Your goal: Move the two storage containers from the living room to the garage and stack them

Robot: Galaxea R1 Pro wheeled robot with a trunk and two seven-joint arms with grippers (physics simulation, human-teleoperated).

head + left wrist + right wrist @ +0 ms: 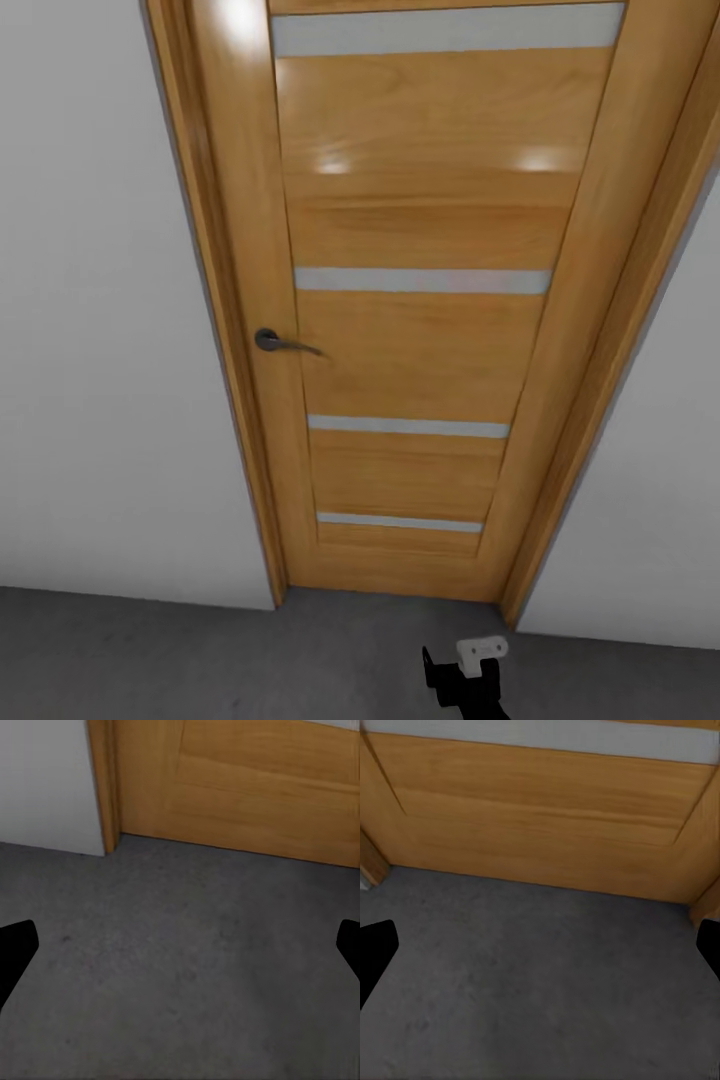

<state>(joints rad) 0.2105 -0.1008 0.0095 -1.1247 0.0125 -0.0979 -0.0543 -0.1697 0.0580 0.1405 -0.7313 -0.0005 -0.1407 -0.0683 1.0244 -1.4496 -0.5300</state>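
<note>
A shut wooden door with a grey handle faces the robot, above grey floor. Left gripper and right gripper both spread wide — empty.

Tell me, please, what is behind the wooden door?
That cannot be seen: the wooden door is shut inside its frame and covers everything beyond. Visible are only its handle, the white walls beside it and the grey floor in front.
</note>
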